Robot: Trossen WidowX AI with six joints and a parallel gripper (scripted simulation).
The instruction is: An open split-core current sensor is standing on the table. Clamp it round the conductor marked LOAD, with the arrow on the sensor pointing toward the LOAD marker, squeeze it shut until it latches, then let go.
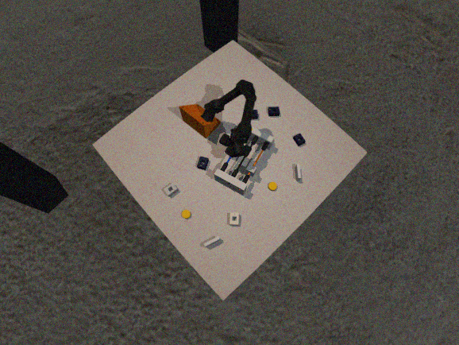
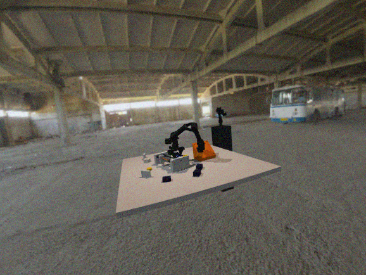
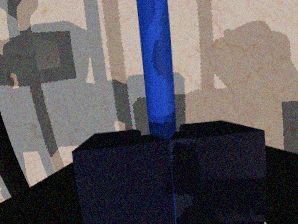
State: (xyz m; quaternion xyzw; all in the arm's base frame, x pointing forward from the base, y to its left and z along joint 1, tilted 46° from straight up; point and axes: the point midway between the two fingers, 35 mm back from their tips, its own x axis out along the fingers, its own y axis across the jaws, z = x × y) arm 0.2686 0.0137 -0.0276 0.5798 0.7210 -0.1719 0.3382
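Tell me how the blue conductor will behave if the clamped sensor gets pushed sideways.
The blue conductor runs dead straight, so it is probably stiff and unlikely to flop. The dark sensor sits closed around it in the end effector, so a push would likely slide it along the smooth conductor rather than bend it.

I see sensor (image 3: pixel 166 185): dark navy, matt, plastic-looking | wire (image 3: pixel 154 43): blue, smooth, faint sheen | table (image 1: pixel 139 159): pale, matt, flat | floor (image 1: pixel 357 258): grey, rough, grainy | arm (image 1: pixel 245 107): black, matt
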